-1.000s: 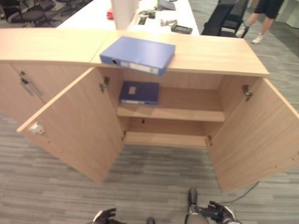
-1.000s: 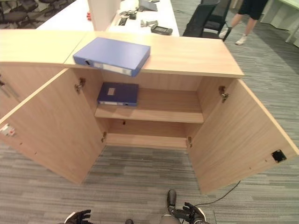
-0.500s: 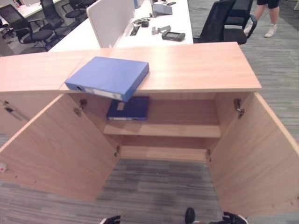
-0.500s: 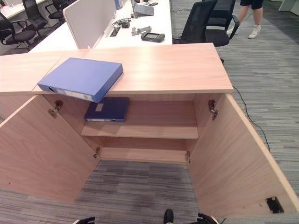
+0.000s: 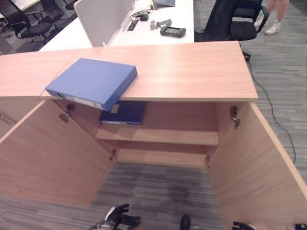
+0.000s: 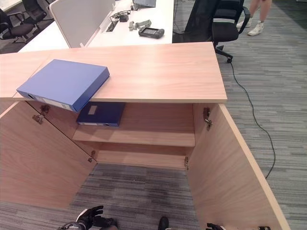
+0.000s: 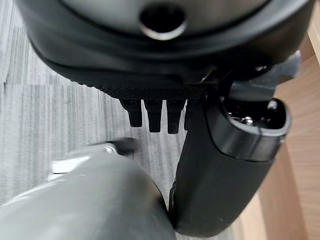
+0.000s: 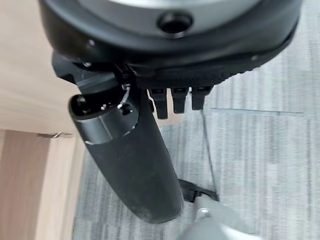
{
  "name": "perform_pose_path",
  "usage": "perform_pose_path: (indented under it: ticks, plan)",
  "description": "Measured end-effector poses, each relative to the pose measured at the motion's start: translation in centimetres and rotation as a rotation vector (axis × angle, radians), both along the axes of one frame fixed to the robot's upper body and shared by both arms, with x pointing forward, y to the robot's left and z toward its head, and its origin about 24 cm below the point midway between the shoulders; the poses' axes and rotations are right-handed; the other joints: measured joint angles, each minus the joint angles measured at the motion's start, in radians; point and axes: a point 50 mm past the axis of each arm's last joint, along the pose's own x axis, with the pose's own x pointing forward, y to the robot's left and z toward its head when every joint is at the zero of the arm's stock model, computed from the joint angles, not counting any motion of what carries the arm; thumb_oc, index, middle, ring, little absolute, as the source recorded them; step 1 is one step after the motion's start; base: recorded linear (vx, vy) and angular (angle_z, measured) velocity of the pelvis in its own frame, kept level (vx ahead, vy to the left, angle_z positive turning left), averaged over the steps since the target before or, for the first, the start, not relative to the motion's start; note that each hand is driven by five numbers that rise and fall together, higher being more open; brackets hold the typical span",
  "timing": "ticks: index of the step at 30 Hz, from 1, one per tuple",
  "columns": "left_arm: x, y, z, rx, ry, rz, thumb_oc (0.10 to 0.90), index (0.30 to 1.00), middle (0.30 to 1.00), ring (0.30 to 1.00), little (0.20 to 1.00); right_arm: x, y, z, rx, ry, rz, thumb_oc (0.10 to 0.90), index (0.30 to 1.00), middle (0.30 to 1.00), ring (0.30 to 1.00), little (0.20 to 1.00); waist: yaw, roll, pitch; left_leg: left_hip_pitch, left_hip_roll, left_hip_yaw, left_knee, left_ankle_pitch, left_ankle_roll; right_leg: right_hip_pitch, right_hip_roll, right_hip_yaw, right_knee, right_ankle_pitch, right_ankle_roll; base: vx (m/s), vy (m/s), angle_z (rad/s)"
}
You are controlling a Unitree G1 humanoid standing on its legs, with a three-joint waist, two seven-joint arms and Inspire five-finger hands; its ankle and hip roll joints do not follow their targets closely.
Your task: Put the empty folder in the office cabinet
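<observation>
Shelf (image 5: 182, 136) free beside dark folder (image 5: 122, 113)

Blue box folder (image 5: 91, 82) lay flat on the office cabinet (image 5: 192, 72) top at its front left corner, turned askew, spine end overhanging the front edge. Cabinet was light wood, both doors swung open, upper shelf holding a darker blue folder (image 5: 123, 112) at left.

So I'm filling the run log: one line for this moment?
folder: on cabinet top | doors open | left hand: low, empty
</observation>
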Motion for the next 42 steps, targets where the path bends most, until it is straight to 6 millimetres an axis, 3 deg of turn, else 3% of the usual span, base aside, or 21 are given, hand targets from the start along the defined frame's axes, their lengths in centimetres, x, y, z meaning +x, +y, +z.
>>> perform_pose_path:
  ticks: [2, 5, 6, 10, 12, 18, 22, 28, 30, 31, 33, 38, 42]
  plan:
    - [-0.2, -0.4, -0.1, -0.003, 0.009, -0.016, 0.800, 0.900, 0.900, 0.900, 0.900, 0.0, 0.4, -0.1, 0.007, -0.008, 0.003, 0.800, 0.900, 0.900, 0.900, 0.900, 0.002, 0.011, -0.001, 0.008, -0.005, 0.004, 0.031, 0.018, 0.004, 0.029, 0.007, 0.016, 0.000, -0.010, -0.008, 0.20, 0.086, -0.33]
    - [-0.4, -0.5, -0.2, 0.005, 0.022, -0.047, 0.800, 0.900, 0.900, 0.900, 0.900, -0.3, 0.5, -0.3, 0.012, 0.002, 0.000, 0.800, 0.900, 0.900, 0.900, 0.900, -0.001, 0.028, -0.014, 0.050, -0.013, 0.036, 0.007, 0.012, 0.032, 0.055, -0.007, 0.042, 0.009, -0.011, 0.038, 0.14, 0.113, -0.20]
    - [-0.5, -0.4, -0.2, 0.008, 0.023, -0.049, 0.800, 0.900, 0.900, 0.900, 0.900, -0.9, 0.6, -0.4, 0.014, 0.018, -0.004, 0.800, 0.900, 0.900, 0.900, 0.900, -0.003, 0.025, -0.018, 0.085, -0.031, 0.050, -0.040, -0.005, 0.067, 0.059, -0.020, 0.046, 0.009, -0.013, 0.056, 0.06, 0.070, 0.06]
    - [-1.1, 1.2, -0.1, 0.055, 0.044, -0.055, 0.800, 0.900, 0.900, 0.900, 0.900, -1.9, 2.3, -1.2, 0.062, 0.046, -0.008, 0.800, 0.900, 0.900, 0.900, 0.900, 0.005, -0.022, -0.028, 0.114, -0.090, 0.062, -0.061, -0.031, 0.121, 0.071, -0.082, 0.072, 0.008, -0.015, 0.081, 0.07, 0.105, 0.01]
    - [-1.9, 2.2, -0.1, 0.080, 0.065, -0.048, 0.800, 0.900, 0.900, 0.900, 0.900, -1.6, 3.2, -1.4, 0.093, 0.037, -0.001, 0.800, 0.900, 0.900, 0.900, 0.900, 0.005, -0.033, -0.043, 0.142, -0.118, 0.077, -0.063, -0.055, 0.151, 0.093, -0.114, 0.087, 0.008, -0.026, 0.120, 0.05, 0.101, -0.10]
    - [-4.8, 3.2, -0.6, 0.099, 0.143, -0.024, 0.800, 0.900, 0.900, 0.900, 0.900, -2.3, 3.8, -1.7, 0.104, 0.061, 0.025, 0.800, 0.900, 0.900, 0.900, 0.900, 0.005, -0.029, -0.106, 0.151, -0.128, 0.085, -0.068, -0.075, 0.163, 0.088, -0.125, 0.101, 0.008, -0.024, 0.132, 0.02, 0.075, -0.07]
    - [-6.4, 3.4, -0.8, 0.100, 0.181, -0.004, 0.800, 0.900, 0.900, 0.900, 0.900, -3.5, 3.7, -1.9, 0.103, 0.089, 0.017, 0.800, 0.900, 0.900, 0.900, 0.900, 0.006, -0.043, -0.129, 0.148, -0.121, 0.087, -0.068, -0.073, 0.164, 0.084, -0.119, 0.103, 0.008, -0.027, 0.128, 0.01, 0.054, -0.02]
    - [-4.9, 3.8, -0.1, 0.149, 0.113, -0.047, 0.800, 0.900, 0.900, 0.900, 0.900, -3.7, 4.0, -2.0, 0.103, 0.101, 0.051, 0.800, 0.900, 0.900, 0.900, 0.900, 0.010, -0.069, -0.142, 0.147, -0.120, 0.079, -0.068, -0.068, 0.162, 0.089, -0.116, 0.100, 0.008, -0.025, 0.130, -0.03, -0.005, 0.02]
    - [-1.9, 4.2, 1.5, 0.227, -0.048, -0.108, 0.800, 0.900, 0.900, 0.900, 0.900, -3.9, 4.3, -2.0, 0.105, 0.094, 0.056, 0.800, 0.900, 0.900, 0.900, 0.900, 0.038, -0.083, -0.141, 0.145, -0.114, 0.073, -0.068, -0.060, 0.153, 0.089, -0.110, 0.096, 0.008, -0.020, 0.128, -0.03, -0.055, 0.06]
    - [-1.3, 4.3, 2.0, 0.251, -0.082, -0.123, 0.800, 0.900, 0.900, 0.900, 0.900, -3.9, 4.3, -2.0, 0.104, 0.089, 0.056, 0.800, 0.900, 0.900, 0.900, 0.900, 0.042, -0.086, -0.142, 0.146, -0.114, 0.071, -0.068, -0.060, 0.153, 0.093, -0.109, 0.094, 0.008, -0.021, 0.128, -0.03, -0.073, 0.05]
    - [0.7, 5.2, 5.4, 0.426, -0.290, -0.272, 0.800, 0.900, 0.900, 0.900, 0.900, -4.4, 5.0, -2.1, 0.112, 0.057, 0.060, 0.800, 0.900, 0.900, 0.900, 0.900, 0.063, -0.105, -0.144, 0.146, -0.107, 0.065, -0.069, -0.059, 0.149, 0.094, -0.102, 0.089, 0.008, -0.022, 0.125, 0.00, -0.047, 0.06]
    - [2.3, 7.1, 10.1, 0.746, -0.493, -0.448, 0.800, 0.900, 0.900, 0.900, 0.900, -4.7, 5.3, -2.1, 0.103, 0.054, 0.084, 0.800, 0.900, 0.900, 0.900, 0.900, 0.081, -0.110, -0.143, 0.144, -0.106, 0.055, -0.069, -0.058, 0.146, 0.096, -0.101, 0.076, 0.008, -0.028, 0.129, 0.01, -0.042, 0.06]
    - [3.8, 7.4, 12.7, 0.870, -0.614, -0.480, 0.800, 0.900, 0.900, 0.900, 0.900, -5.1, 5.3, -2.1, 0.100, 0.061, 0.083, 0.800, 0.900, 0.900, 0.900, 0.900, 0.103, -0.109, -0.143, 0.142, -0.106, 0.048, -0.069, -0.061, 0.152, 0.099, -0.100, 0.070, 0.003, -0.029, 0.130, -0.03, -0.028, 0.06]
